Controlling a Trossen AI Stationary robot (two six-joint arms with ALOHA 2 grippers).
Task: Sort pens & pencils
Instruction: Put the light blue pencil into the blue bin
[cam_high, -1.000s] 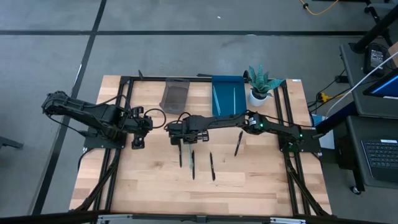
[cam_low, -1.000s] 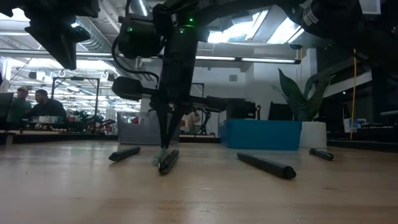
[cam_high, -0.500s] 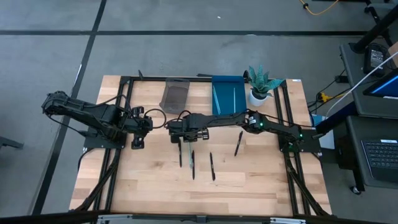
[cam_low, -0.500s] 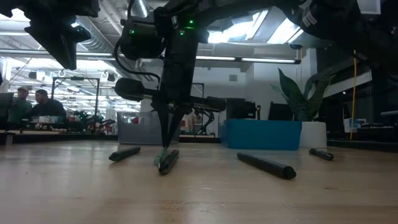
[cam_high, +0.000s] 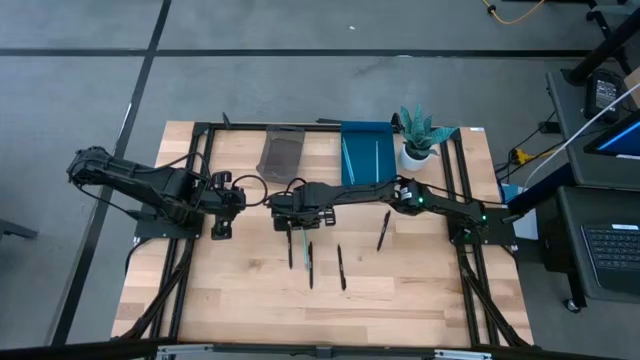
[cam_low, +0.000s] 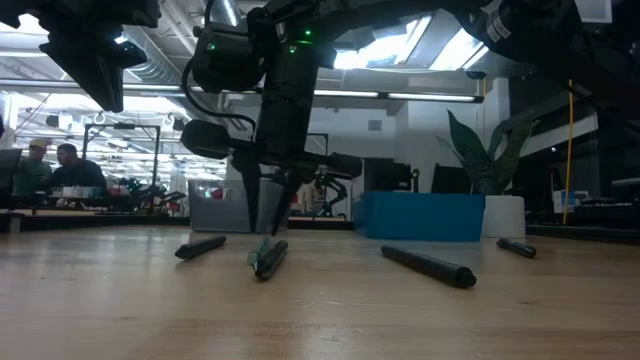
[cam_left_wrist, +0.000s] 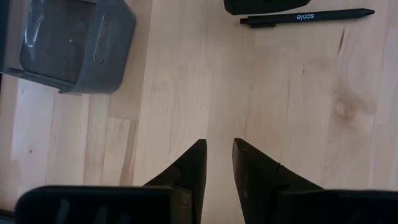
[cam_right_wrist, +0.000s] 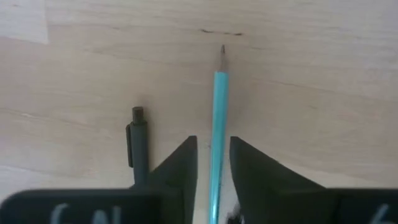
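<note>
Teal pencil (cam_right_wrist: 216, 124) lies between the right gripper's (cam_right_wrist: 211, 163) parted fingers, mid-table; next it must close and lift.

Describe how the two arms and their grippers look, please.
Both arms are dark, jointed and slim, with thin black cables looping near the wrists. The right arm carries small green lights. The left gripper and right gripper each have two black, wedge-shaped fingers tapering to tips.
</note>
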